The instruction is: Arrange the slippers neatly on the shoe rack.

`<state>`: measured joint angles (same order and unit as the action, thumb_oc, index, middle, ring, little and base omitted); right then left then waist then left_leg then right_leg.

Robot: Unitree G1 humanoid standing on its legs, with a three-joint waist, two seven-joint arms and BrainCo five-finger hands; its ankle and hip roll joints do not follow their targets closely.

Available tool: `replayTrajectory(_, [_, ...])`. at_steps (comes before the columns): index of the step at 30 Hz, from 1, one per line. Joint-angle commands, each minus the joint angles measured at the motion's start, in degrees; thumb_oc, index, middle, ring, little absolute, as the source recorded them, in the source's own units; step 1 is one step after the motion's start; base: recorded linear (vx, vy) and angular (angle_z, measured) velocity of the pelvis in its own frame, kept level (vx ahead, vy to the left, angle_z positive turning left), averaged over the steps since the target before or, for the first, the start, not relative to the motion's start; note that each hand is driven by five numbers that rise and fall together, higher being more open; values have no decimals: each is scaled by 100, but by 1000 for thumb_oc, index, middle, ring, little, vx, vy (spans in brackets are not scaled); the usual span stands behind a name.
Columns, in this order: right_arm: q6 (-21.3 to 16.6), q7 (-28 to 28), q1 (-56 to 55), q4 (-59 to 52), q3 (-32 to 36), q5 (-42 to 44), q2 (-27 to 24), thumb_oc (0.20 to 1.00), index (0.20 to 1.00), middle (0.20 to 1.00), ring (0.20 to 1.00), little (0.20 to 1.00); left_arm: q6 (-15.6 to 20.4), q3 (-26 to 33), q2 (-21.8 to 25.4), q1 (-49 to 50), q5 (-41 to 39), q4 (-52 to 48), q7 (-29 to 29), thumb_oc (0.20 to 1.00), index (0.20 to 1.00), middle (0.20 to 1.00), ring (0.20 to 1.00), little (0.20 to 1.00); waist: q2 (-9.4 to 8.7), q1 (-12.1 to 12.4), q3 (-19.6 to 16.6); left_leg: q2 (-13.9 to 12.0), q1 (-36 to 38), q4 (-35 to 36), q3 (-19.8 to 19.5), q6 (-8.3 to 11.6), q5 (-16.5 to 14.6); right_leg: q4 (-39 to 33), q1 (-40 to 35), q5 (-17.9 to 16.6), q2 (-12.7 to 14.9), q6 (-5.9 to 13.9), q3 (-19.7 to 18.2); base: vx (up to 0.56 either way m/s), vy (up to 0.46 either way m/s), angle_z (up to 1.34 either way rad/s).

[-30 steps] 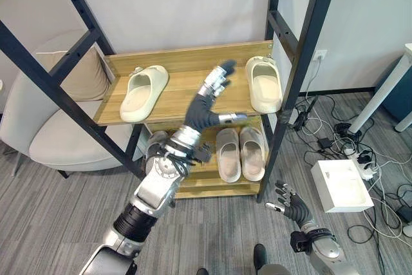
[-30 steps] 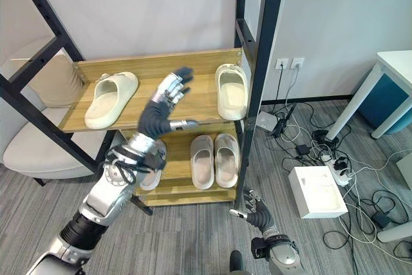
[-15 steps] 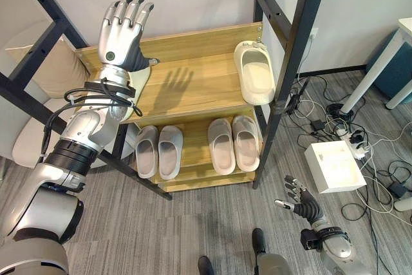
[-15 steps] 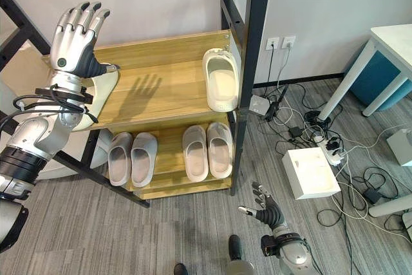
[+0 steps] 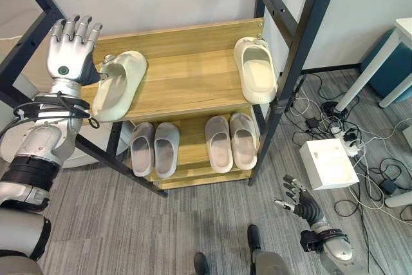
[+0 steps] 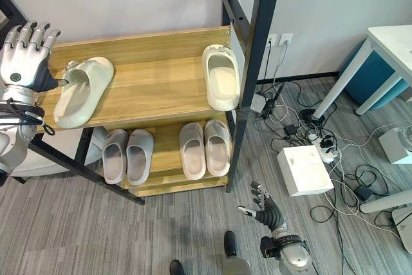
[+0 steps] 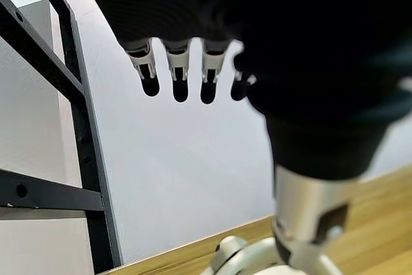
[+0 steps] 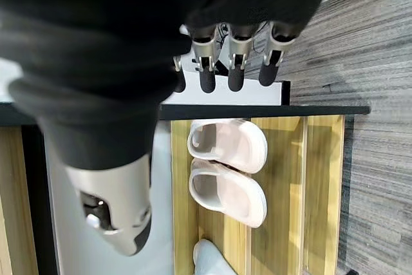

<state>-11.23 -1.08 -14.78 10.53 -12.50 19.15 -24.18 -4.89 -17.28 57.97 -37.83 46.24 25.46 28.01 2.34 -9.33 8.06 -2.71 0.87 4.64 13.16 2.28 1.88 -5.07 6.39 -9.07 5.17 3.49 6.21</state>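
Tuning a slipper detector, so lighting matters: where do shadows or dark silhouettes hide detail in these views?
Left wrist view: the left hand reads as a near-black silhouette against the bright wall. Right wrist view: the right hand is equally dark. Left eye view: the grey pair and beige pair sit in the upper shelf's shade, yet remain readable.

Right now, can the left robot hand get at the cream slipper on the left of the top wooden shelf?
Probably yes. The left robot hand is raised open right beside the cream slipper, at the wooden shelf's left end, with nothing between them.
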Motion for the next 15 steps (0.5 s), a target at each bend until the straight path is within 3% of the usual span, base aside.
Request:
replayTrajectory(1, [-271, 37, 77, -465, 68, 6, 3, 1000, 1000, 1000, 1000, 1000, -302, 110, 304, -590, 92, 432, 100, 1000, 1000, 1000, 1000, 1000, -96, -59, -100, -144, 145, 36, -316, 163, -509, 15, -542, 708, 475, 774, 82, 10, 26, -6])
replayTrajectory(15, [-350, 12, -66, -740, 212, 48, -91, 1000, 1000, 1000, 1000, 1000, -421, -651, 379, -1508, -95, 1410, 113, 1000, 1000, 1000, 1000, 1000, -206, -227, 97, -135, -62, 36, -208, 120, -465, 42, -230, 588, 461, 823, -61, -1, 32, -7])
